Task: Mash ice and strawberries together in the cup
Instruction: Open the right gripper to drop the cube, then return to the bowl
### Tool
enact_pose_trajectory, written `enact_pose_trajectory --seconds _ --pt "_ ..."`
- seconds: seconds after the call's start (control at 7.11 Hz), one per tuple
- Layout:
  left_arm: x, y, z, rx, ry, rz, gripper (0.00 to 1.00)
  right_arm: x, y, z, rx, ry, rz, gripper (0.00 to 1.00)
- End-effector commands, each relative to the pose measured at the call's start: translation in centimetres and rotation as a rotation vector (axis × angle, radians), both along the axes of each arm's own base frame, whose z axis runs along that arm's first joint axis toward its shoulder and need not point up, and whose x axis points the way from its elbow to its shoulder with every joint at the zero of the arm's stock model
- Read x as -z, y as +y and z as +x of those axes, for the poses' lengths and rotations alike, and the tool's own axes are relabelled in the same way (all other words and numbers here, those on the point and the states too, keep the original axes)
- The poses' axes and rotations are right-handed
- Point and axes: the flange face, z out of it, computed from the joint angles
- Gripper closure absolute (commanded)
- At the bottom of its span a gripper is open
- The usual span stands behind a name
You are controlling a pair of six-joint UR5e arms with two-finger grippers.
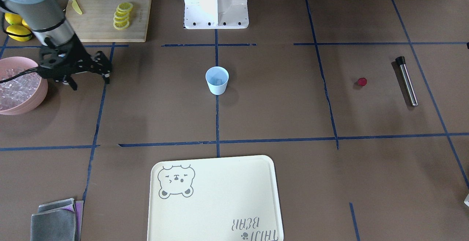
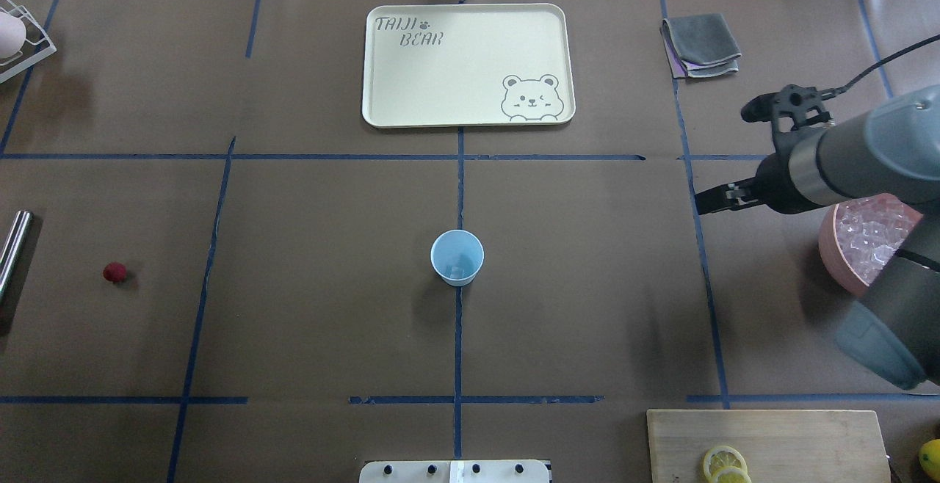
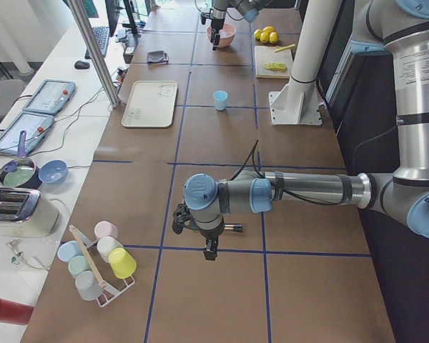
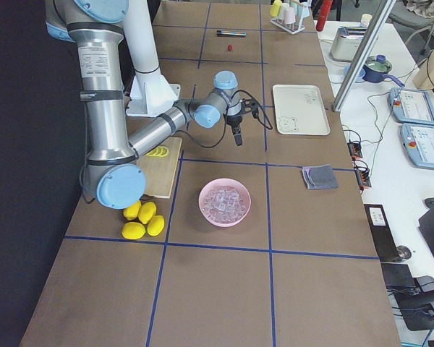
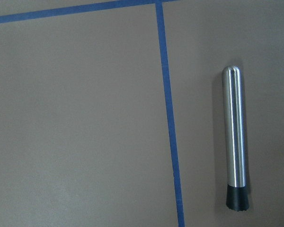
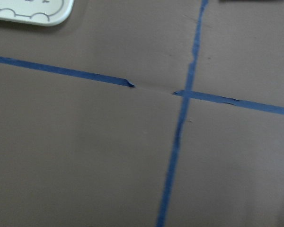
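At table centre in front-facing view: cup (image 1: 217, 81) upright, well apart from right gripper (image 1: 90, 82) at its 9 o'clock. Fingers (image 1: 106, 76) spread, holding nothing, just beside pink bowl (image 1: 34, 102) of ice (image 1: 14, 87). At cup's 3 o'clock, strawberry (image 1: 362, 82), near steel muddler (image 1: 407, 83). Of left gripper (image 3: 209, 246), only a side view; cannot tell spread or clenched. Cup's contents hard to make out.
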Motion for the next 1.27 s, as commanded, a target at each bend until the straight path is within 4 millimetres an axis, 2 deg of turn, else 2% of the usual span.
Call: enact_pose_trajectory --seconds 0.0,0.14,0.42,0.56,0.7,0.99,1.13 --pt "-0.1 0.3 0.0 -0.002 0.0 -0.002 0.0 -7.1 2.2 8.1 0.002 0.003 -0.05 0.01" --pt "-0.1 0.2 0.1 -0.003 0.0 -0.002 0.0 -9.4 2.6 10.0 0.0 0.017 -0.053 0.01" --pt "-0.1 0.2 0.3 -0.007 0.002 -0.003 0.0 -10.9 3.2 11.0 -0.142 -0.004 -0.222 0.02" --pt "-0.1 0.2 0.3 -0.007 0.002 -0.003 0.0 -11.6 3.3 11.1 -0.198 -0.01 -0.292 0.06" --pt "0.0 0.2 0.3 -0.009 0.002 -0.001 0.0 -13.2 3.8 11.4 -0.243 0.001 -0.359 0.12" --pt "0.1 0.2 0.3 -0.009 0.002 0.002 0.0 -14.6 5.0 12.2 -0.266 0.019 -0.406 0.19" --pt "0.1 0.2 0.3 -0.009 0.002 0.004 0.0 -15.1 5.5 12.5 -0.27 0.029 -0.413 0.28"
